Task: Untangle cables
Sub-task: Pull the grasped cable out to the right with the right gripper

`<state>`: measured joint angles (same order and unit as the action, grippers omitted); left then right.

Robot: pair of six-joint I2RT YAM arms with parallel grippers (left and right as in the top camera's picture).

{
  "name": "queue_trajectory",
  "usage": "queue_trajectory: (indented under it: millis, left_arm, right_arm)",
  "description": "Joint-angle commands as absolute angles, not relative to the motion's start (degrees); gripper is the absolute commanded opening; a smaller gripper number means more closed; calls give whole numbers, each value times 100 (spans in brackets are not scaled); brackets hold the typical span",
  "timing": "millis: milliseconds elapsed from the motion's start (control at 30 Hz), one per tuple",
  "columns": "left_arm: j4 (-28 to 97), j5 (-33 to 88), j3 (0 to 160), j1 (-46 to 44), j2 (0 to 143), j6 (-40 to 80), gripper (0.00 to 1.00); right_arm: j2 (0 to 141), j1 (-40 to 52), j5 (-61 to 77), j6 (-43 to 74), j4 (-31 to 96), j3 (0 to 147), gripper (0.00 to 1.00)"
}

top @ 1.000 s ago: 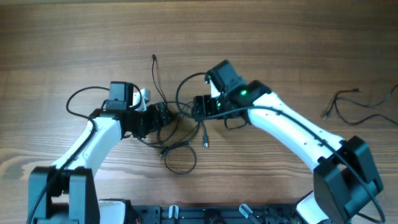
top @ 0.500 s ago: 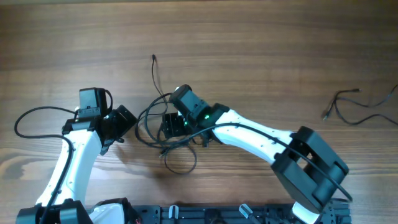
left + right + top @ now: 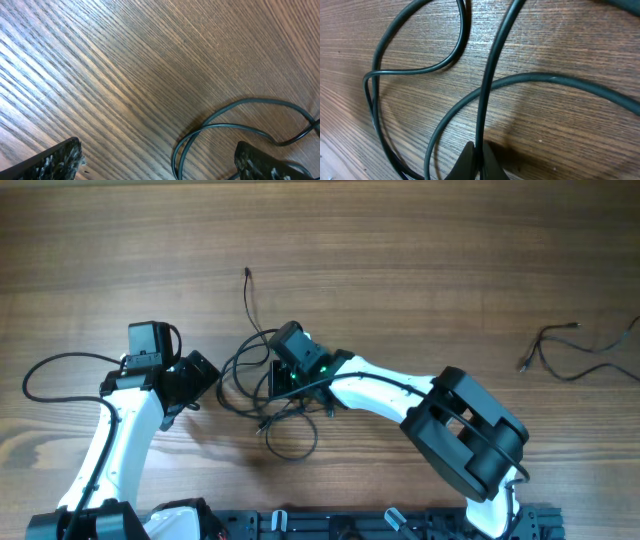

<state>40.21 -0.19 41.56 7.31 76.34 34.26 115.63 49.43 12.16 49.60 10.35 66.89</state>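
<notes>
Wood-grain table (image 3: 450,240), bare brown surface, no walls or room in view. Cable bundle (image 3: 265,418) mid-table, loops overlapping, one tail running toward far edge. Your right gripper (image 3: 476,158) sits inside bundle, jaws pinched tight on one strand (image 3: 487,75), likely so you can drag it clear of loops. Your left gripper (image 3: 157,162) just left of bundle, spread wide, holding nothing. Loop end lies between its fingertips, probably staged to pin it. Separated cable (image 3: 565,350) far right, well apart.

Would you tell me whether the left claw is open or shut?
Open: the left claw has its fingertips far apart at the wrist view's bottom corners, only table and a loose cable between.
</notes>
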Motion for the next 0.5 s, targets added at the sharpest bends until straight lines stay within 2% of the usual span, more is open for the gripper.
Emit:
queue_trajectory:
  millis: [0,133,167,233,367,467]
  left_arm:
    - [4038,-117,4099,768,7684,3518,100]
    - [3918,67,3903,762,7684,3520,100]
    - [3804,364,3835,762,7684,3520,100]
    - [3728,797,3835,762,7684,3492,100]
    - [3535,1402,3835,670,7684,3448,100]
    - [3380,1903,3835,384,7684,2993,100]
  right_arm:
    - [11078,4547,1938,4016,1791,7150,4]
    - [9883,3529,2355,2952,3660,8431,4]
    - [9524,3159,3245,2805,3686,8748,4]
    - [9105,2808,3946,2899,3509,8847,4]
    - [8746,2751,4495,2971,3352,8847,4]
    - [8753,2753,4510,2956,3350,8847,4]
